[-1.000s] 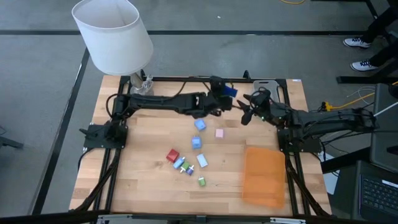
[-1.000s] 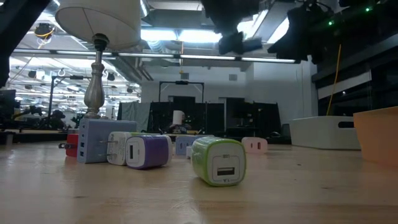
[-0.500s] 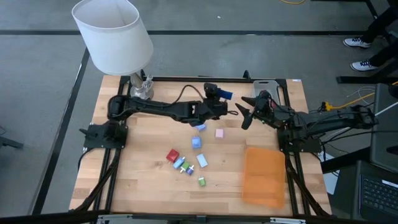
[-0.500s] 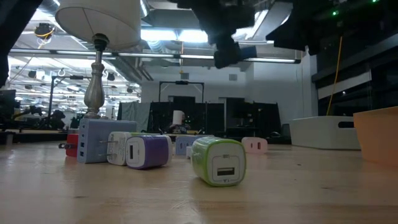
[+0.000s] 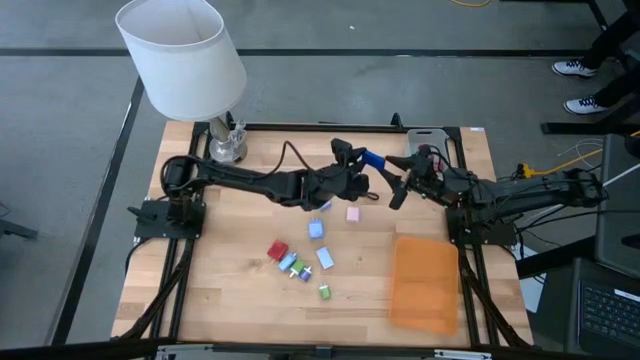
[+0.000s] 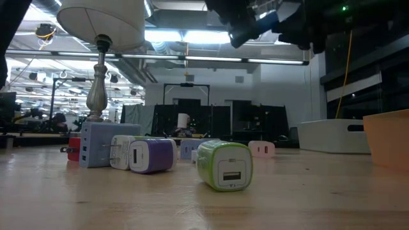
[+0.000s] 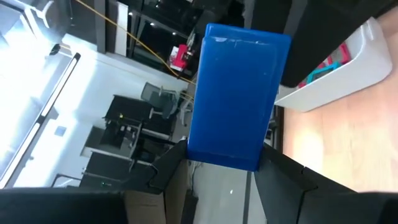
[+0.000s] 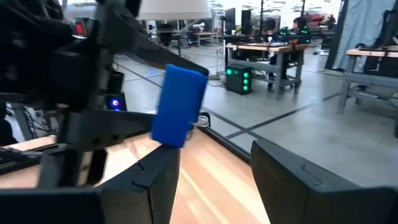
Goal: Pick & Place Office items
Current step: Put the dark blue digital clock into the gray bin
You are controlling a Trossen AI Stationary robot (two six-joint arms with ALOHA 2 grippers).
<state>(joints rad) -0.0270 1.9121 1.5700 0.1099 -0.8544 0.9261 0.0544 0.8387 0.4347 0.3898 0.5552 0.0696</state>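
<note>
Left pincer [image 5: 362,167] is raised above the desk [image 5: 230,260], reaching toward the right arm. It is clamped on a blue block [image 5: 374,158]; in the left wrist view the blue block [image 7: 237,94] stands up between the two dark fingers [image 7: 163,171], pinched at its lower end, most of it sticking out past the tips.

Right pincer [image 5: 398,180] is just beside the left one, also in the air, tips pointing at the blue block. In the right wrist view its fingers [image 8: 283,171] stand apart with nothing between them; the blue block [image 8: 179,106] sits just beyond the gap, near the one finger's tip. Contact with it: cannot tell.

Below the left pincer, on the desk: a light blue charger [image 5: 316,229] and a pink piece [image 5: 352,213], close together but apart. Further from the pincers toward the front edge, a loose cluster: red piece [image 5: 277,250], a white-and-blue piece [image 5: 325,258], small green and purple bits [image 5: 298,268], and one green charger [image 5: 324,291] set off alone. In the low view the green charger [image 6: 224,165] is nearest, lying with its USB port facing the camera, a purple-and-white one [image 6: 148,155] beside it.

Behind the right pincer, at the desk's far edge, is a grey tray [image 5: 432,139]. An orange bin stands on the right arm's side of the desk, well apart from the pieces. A white-shaded lamp [image 5: 182,57] stands at the far corner behind the left arm.
</note>
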